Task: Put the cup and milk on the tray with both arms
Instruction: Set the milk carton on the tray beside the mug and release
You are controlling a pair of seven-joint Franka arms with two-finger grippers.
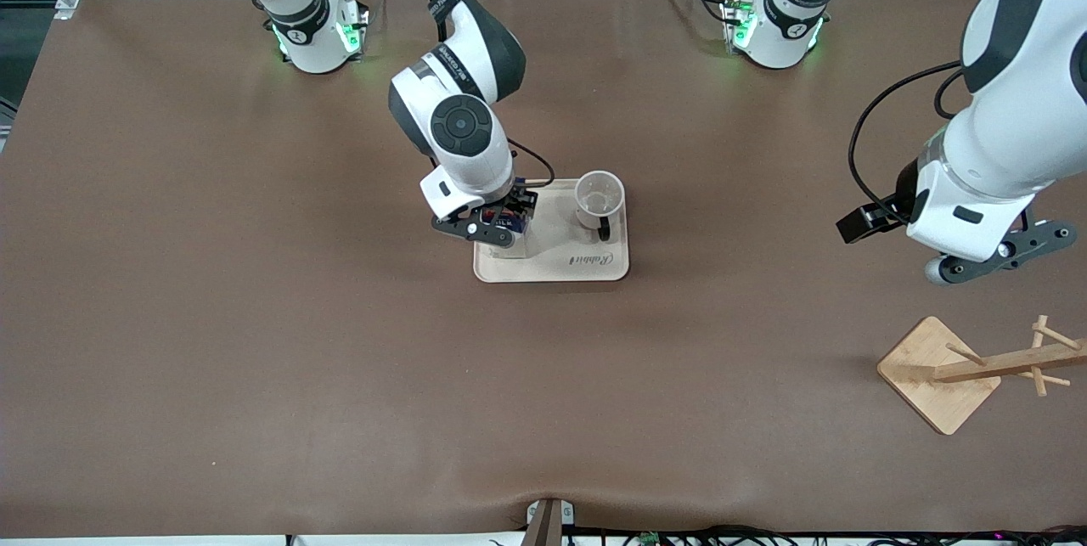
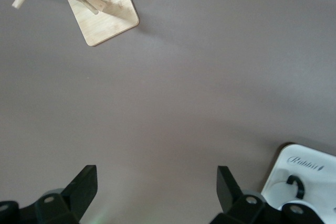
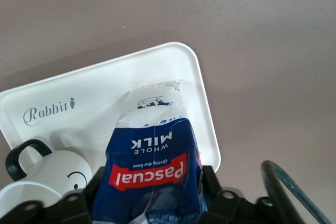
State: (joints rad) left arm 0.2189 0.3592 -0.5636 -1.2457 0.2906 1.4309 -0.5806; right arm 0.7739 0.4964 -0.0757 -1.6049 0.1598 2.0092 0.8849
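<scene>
Right wrist view: the right gripper (image 3: 152, 195) straddles the milk (image 3: 149, 166), one jaw at each side of the carton; I cannot tell whether it is clamping or has let go. The carton's long axis runs up between the jaws and its whitish base looks set on the tray (image 3: 105, 87). So the way out, as I judge it, is straight up, not sideways. Just beside it, toward the left arm's end, stands the cup (image 3: 47, 182), upright on the same tray and apart from the carton.

In the front view all of this sits just above the frame's centre. The left gripper (image 2: 155, 192) hangs wide open and empty over bare table at mid-height on the frame's edge, well apart from the tray, moving. A wooden rack (image 1: 938, 372) stands in the lower corner below it.
</scene>
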